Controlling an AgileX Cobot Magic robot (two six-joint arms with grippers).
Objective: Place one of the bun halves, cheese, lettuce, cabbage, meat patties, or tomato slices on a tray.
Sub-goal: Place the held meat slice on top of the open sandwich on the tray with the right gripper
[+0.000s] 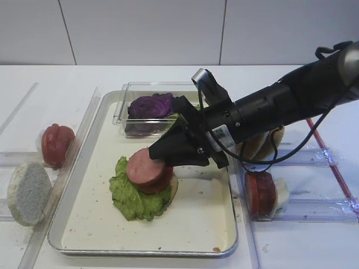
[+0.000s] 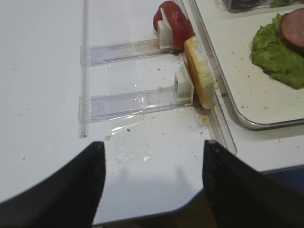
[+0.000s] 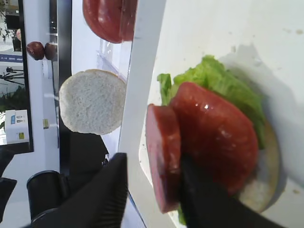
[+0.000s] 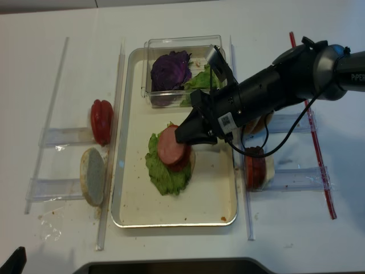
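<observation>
At mid-frame on the tray (image 1: 221,224), a meat patty (image 1: 145,166) tops the lettuce (image 1: 132,196) stack, between the right gripper (image 3: 152,190)'s slightly parted jaws; retreat remains. Left gripper (image 2: 149,180): jaws apart, idle.

Shiny metal tray (image 1: 225,204); clear plastic box (image 1: 124,101).

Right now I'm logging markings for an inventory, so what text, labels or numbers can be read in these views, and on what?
"PIPER", cut off at the frame edge: white letters on the right arm.
White sticker with a dark code on the right gripper: too small to read.
Blue-and-white box in the right wrist view's background: print too blurred to read.
</observation>
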